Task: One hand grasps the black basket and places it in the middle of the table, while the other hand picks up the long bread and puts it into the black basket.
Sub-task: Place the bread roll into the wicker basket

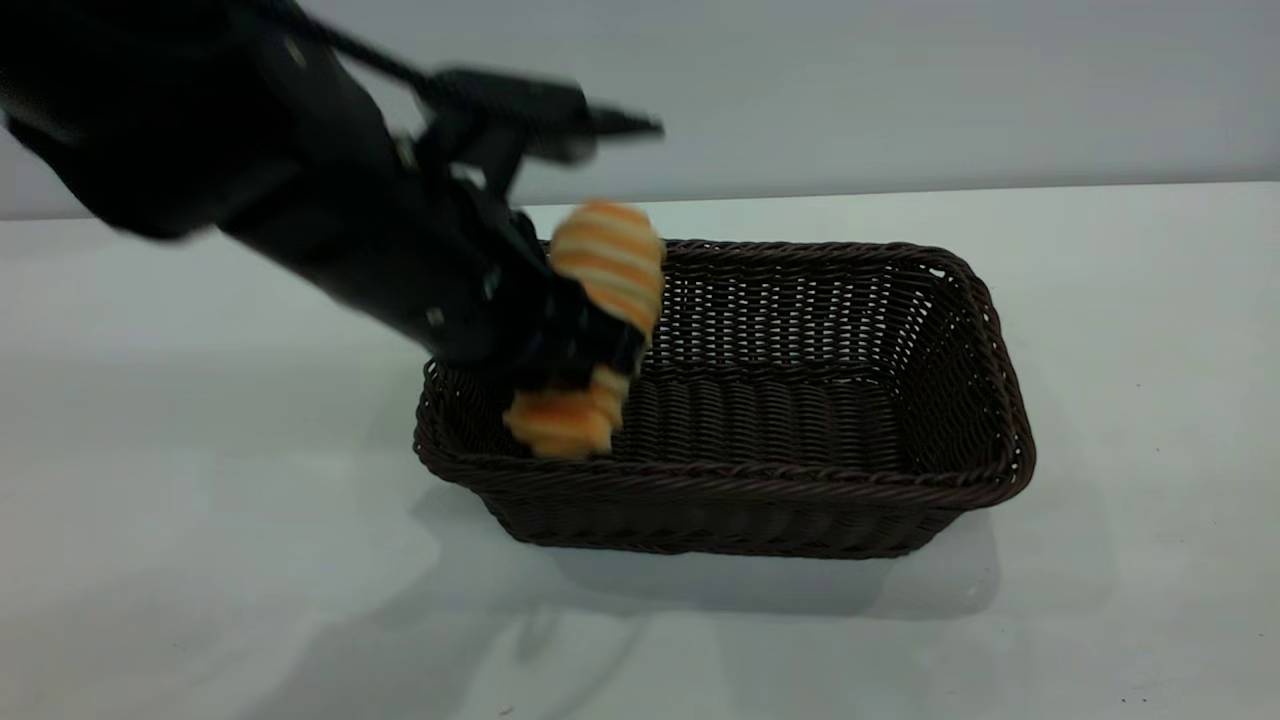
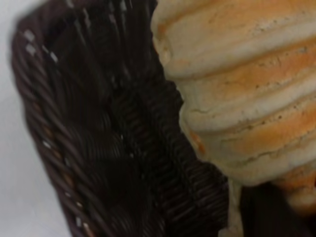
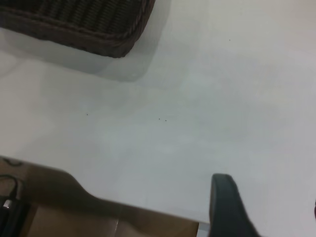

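The black basket stands on the white table, near its middle. My left gripper is shut on the long bread, gripping it round its middle. It holds the striped roll tilted over the basket's left end, with the lower end of the roll inside the rim. In the left wrist view the bread fills most of the frame's right half above the basket's woven floor. My right gripper is open and empty over bare table, away from the basket's corner. It is outside the exterior view.
The right wrist view shows the table's edge with a brown surface beyond it, close to the right gripper. The left arm reaches in from the upper left. White tabletop lies on all sides of the basket.
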You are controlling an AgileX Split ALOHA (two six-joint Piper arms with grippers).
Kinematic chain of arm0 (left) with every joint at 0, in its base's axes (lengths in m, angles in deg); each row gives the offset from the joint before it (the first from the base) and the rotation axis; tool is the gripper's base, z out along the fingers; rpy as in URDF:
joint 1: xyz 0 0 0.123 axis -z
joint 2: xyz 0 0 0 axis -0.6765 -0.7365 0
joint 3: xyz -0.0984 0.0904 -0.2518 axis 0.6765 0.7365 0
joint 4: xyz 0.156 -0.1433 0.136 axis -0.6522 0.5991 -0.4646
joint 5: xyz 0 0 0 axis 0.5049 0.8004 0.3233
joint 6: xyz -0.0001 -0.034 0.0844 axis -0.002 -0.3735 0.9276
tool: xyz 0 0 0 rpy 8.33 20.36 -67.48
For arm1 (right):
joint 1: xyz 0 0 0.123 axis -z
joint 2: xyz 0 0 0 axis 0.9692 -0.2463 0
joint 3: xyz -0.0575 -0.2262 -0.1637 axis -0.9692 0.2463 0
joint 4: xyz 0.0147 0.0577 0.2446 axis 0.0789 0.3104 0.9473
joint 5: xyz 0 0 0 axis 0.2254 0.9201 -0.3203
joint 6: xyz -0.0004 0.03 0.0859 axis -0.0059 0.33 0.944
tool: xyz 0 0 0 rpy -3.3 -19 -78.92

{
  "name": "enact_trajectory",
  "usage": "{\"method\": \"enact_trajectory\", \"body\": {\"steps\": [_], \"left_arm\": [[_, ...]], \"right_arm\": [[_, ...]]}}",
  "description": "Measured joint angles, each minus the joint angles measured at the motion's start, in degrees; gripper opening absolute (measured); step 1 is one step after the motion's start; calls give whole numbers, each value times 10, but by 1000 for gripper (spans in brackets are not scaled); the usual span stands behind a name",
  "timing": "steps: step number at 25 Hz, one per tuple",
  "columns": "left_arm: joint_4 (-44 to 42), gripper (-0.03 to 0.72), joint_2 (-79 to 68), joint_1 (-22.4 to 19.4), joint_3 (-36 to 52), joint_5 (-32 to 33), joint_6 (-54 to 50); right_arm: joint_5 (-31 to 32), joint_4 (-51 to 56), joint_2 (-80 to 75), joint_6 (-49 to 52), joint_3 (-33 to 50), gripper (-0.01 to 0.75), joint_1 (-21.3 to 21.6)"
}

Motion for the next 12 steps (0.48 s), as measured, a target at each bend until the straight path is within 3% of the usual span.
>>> {"method": "enact_trajectory", "body": {"steps": [2, 8, 12], "left_arm": [[3, 236, -12, 0, 0, -9, 0], [6, 580, 22, 0, 0, -14, 5], [6, 636, 117, 0, 0, 60, 44]], "right_arm": [[0, 0, 0, 0, 0, 423, 0], [-1, 0, 0, 0, 0, 376, 0], [-1, 0, 22, 0, 0, 368, 0]]}}
